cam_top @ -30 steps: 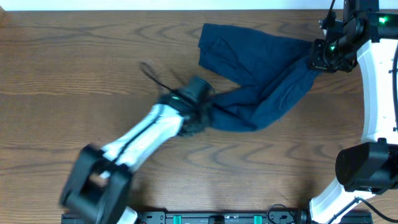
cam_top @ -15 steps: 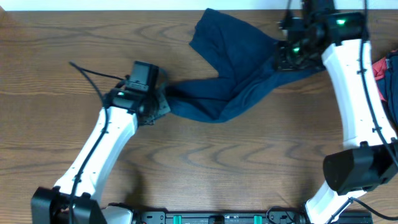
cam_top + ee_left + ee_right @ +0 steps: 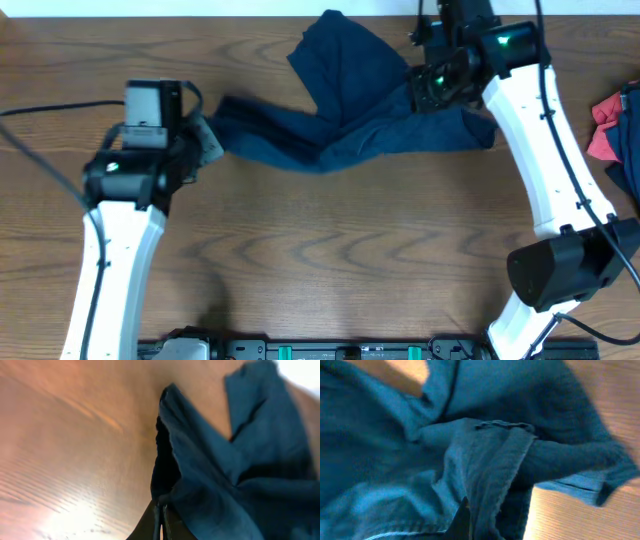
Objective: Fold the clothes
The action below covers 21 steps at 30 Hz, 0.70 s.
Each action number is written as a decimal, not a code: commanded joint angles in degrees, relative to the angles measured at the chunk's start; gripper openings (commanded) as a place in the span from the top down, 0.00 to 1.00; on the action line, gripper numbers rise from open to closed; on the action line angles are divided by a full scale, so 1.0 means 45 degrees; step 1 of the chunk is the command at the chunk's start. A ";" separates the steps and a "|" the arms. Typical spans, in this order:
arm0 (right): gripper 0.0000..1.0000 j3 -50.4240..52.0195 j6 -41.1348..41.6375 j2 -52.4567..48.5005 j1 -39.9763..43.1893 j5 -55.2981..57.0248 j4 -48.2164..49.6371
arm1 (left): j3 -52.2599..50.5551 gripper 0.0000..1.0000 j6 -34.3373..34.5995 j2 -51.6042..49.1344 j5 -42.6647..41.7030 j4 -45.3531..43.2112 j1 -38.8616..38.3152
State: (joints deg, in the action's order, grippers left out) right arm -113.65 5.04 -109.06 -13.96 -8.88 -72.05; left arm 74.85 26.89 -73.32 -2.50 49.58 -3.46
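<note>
The clothes (image 3: 350,120) are a dark navy garment stretched across the far middle of the wooden table, bunched and twisted. My left gripper (image 3: 205,140) is shut on the garment's left end; in the left wrist view the fabric (image 3: 220,475) rises from my closed fingertips (image 3: 161,510). My right gripper (image 3: 430,85) is shut on the garment's right part; in the right wrist view a thick hemmed fold (image 3: 495,470) runs into my fingers (image 3: 467,515).
A red cloth (image 3: 612,115) lies at the right edge of the table. The table's far edge (image 3: 200,12) runs just behind the garment. Bare wood (image 3: 330,260) fills the near half between the two arms.
Both arms have pulled the garment leftward and stretched it out. The left gripper moved far left and back with its end; the right gripper shifted left.
</note>
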 commanded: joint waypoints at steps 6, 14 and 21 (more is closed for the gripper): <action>0.99 -0.2288 0.0034 0.0019 0.1617 0.0631 -0.0228 | 0.1350 0.94 -0.0651 0.0461 0.0481 0.0257 0.0151; 0.99 -0.4104 -0.0228 0.0019 0.1690 0.0685 -0.1666 | 0.1525 0.94 -0.0685 0.0282 -0.0291 0.0884 0.0146; 0.98 -0.3959 0.0136 -0.0063 0.1360 0.0690 -0.1802 | 0.1224 0.78 -0.1078 -0.1069 -0.1938 0.1549 -0.0248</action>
State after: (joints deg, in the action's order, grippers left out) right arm -131.00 4.99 -109.36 -6.20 -5.85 -80.14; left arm 80.44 23.62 -75.07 -6.35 56.31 -3.46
